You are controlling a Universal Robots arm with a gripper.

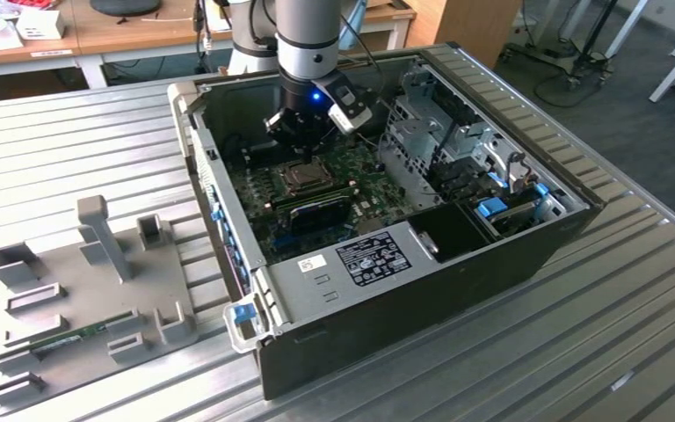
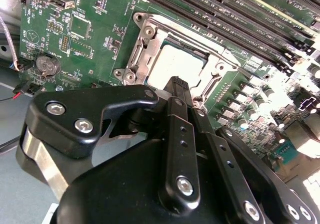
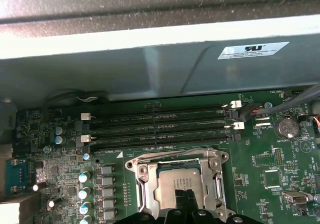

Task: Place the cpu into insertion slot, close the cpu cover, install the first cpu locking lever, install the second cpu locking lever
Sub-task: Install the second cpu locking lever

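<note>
The cpu [image 3: 167, 184] lies flat in the insertion slot [image 1: 309, 177] on the green board inside the open computer case. Its pale metal top [image 2: 172, 66] shows through the window of the cpu cover [image 2: 142, 46], which lies down around it. A thin wire lever [image 2: 205, 48] runs along one edge of the socket. My gripper [image 1: 305, 139] hangs just above the socket, beside the cpu. Its black fingertips [image 2: 178, 83] are pressed together with nothing between them. In the first wrist view the gripper [image 3: 186, 198] hovers over the cpu's near edge.
Long black memory slots [image 3: 160, 126] run beside the socket, next to the case wall [image 3: 150, 78]. A metal drive cage [image 1: 455, 149] fills the case's side at the exterior view's right. A grey fixture tray [image 1: 80, 299] with a memory stick [image 1: 68, 338] lies on the ribbed table.
</note>
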